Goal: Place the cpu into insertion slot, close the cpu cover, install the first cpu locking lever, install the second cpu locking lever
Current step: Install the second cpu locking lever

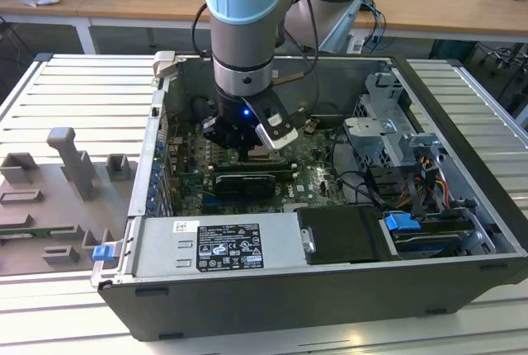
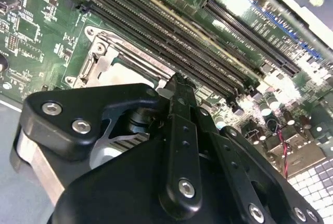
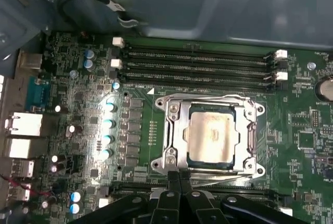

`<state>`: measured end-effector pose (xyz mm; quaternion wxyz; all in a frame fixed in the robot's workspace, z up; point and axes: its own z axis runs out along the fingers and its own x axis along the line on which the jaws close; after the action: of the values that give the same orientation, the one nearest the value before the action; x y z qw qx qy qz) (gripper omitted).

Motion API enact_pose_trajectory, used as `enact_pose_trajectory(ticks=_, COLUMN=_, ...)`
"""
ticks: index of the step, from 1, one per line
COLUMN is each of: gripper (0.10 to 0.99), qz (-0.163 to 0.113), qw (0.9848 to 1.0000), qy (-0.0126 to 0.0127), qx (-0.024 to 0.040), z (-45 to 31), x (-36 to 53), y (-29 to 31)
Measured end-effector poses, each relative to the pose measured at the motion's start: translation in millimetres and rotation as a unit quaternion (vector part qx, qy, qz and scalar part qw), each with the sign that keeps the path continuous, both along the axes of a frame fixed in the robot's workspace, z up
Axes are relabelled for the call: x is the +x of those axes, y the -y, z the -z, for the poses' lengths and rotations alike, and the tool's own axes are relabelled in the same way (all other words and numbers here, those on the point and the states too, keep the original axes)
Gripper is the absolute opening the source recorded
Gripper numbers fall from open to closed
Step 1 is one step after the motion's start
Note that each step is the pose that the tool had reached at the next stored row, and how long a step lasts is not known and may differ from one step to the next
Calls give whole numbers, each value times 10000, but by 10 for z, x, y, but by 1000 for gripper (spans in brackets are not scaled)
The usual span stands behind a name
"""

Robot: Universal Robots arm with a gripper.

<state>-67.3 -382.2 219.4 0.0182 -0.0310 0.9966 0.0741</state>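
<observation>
In the first wrist view the cpu [image 3: 213, 135], a square chip with a silvery-beige top, lies in the insertion slot [image 3: 165, 104] on the green motherboard [image 3: 307, 146]. The silver cpu cover [image 3: 174, 130] lies flat around it as a frame. My gripper [image 3: 179, 174] is shut, its two black fingertips pressed together at the socket's near edge, with nothing visible between them. The second wrist view shows the gripper [image 2: 178, 81] low over the socket [image 2: 104, 60]. In the exterior view the gripper [image 1: 247, 147] reaches down into the open computer case.
Long black memory slots [image 3: 197, 65] run beside the socket. The case wall [image 3: 208, 5] and a black cable [image 3: 88, 0] lie beyond them. A power supply [image 1: 214, 243] and drive cage [image 1: 388, 132] crowd the case. A grey fixture tray [image 1: 58, 198] sits at the exterior view's left.
</observation>
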Motion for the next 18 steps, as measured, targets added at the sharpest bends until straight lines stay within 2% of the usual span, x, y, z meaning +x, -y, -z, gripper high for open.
enact_pose_trajectory(ticks=5, gripper=106, qz=0, qw=10000, qy=-1, qx=35, z=4, x=-64, y=23)
enact_pose_trajectory(ticks=7, gripper=106, qz=-1, qw=10000, qy=0, qx=80, z=18, x=-75, y=39)
enact_pose_trajectory(ticks=8, gripper=106, qz=1, qw=9999, qy=-1, qx=129, z=25, x=-88, y=43)
enact_pose_trajectory(ticks=11, gripper=106, qz=0, qw=9998, qy=0, qx=190, z=59, x=-94, y=46)
enact_pose_trajectory(ticks=15, gripper=106, qz=0, qw=9998, qy=-1, qx=207, z=104, x=-95, y=47)
enact_pose_trajectory(ticks=17, gripper=106, qz=-1, qw=9997, qy=-1, qx=234, z=115, x=-99, y=48)
enact_pose_trajectory(ticks=18, gripper=106, qz=-1, qw=9996, qy=-1, qx=282, z=124, x=-102, y=51)
